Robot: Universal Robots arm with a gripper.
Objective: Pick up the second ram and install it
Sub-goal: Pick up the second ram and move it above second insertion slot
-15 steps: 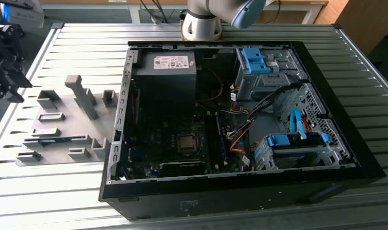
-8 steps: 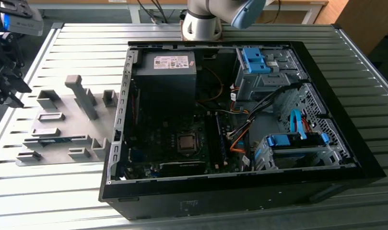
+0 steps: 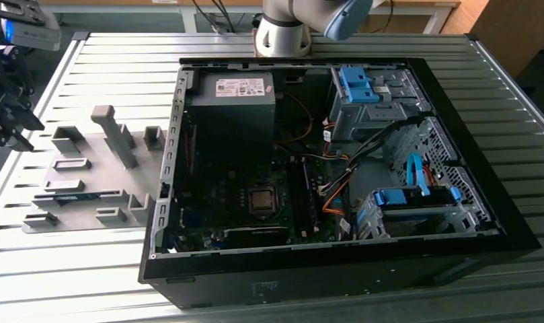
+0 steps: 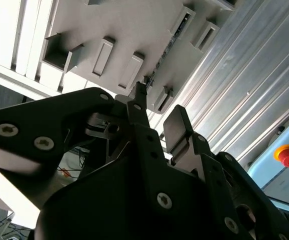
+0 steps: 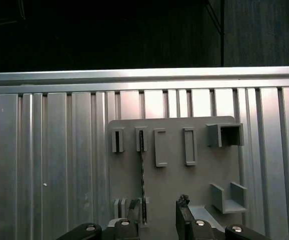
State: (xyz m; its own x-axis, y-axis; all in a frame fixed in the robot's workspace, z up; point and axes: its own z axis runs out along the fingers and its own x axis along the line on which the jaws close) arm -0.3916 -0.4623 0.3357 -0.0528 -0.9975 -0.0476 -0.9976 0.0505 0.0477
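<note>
The second ram [image 5: 142, 175] stands on its edge in a slot of the grey fixture plate [image 5: 174, 185], a thin dark-green stick. In the exterior view the ram [image 3: 74, 197] lies near the plate's front, at the exterior view's left. My gripper [image 5: 159, 218] hovers above the plate and apart from the ram, open, with nothing between its fingers. One finger [image 5: 134, 217] lines up close to the ram's near end. In the second wrist view the gripper [image 4: 157, 120] points at the plate, and the ram's edge [image 4: 174, 37] shows beyond it. The gripper [image 3: 11, 118] hangs inside the table's edge at the exterior view's left.
An open black computer case [image 3: 335, 269] lies on the slatted metal table [image 3: 74, 269], with a motherboard, cables and blue drive-bay clips [image 3: 354, 84] inside. Grey fixture blocks [image 3: 115, 134] rise from the plate. A red stop button [image 4: 288, 155] sits off the table.
</note>
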